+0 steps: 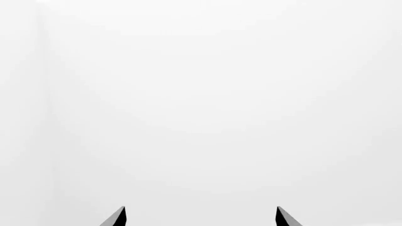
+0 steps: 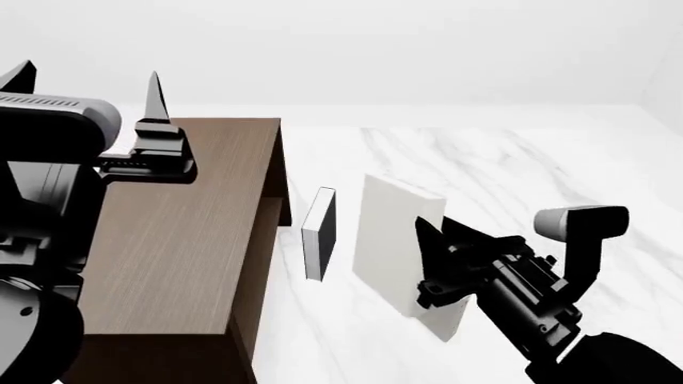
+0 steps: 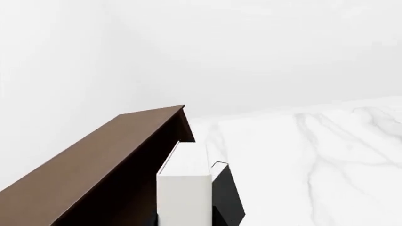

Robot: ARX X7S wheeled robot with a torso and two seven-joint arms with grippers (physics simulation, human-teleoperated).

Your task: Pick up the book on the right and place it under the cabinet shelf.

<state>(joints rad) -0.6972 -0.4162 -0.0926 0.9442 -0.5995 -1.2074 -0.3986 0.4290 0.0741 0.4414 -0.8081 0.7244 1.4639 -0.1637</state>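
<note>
The book (image 2: 389,240) is seen in the head view as a plain, bright-white rectangular slab, fairly thin, with a smooth unmarked cover and a slightly shaded narrow edge. It is held upright and somewhat tilted above the white marble table (image 2: 513,176), its right side partly hidden behind the right gripper (image 2: 427,268). The dark fingers of that gripper are clamped on the book's right-hand edge, one finger lying across the near cover. In the right wrist view the same book (image 3: 183,193) is shown edge-on, as a narrow white block rising between the fingers, with a flat top edge and sharp corners.

Just to the left of the held book a second book (image 2: 319,232) is stood on the table, white with a dark grey face turned toward the held one. The two are near each other but apart. In the right wrist view this second book (image 3: 227,197) is seen as a dark panel just beside the white block.

Further left the cabinet (image 2: 181,232) is found, a long dark-brown wood-grain box with a recessed side turned toward the books, where an inner shelf board is visible. The held book is well clear of that recess.

The left gripper (image 2: 91,80) is raised above the cabinet's far end, its two pointed fingers (image 1: 116,217) spread apart with nothing between them; only blank white background is seen past them.
</note>
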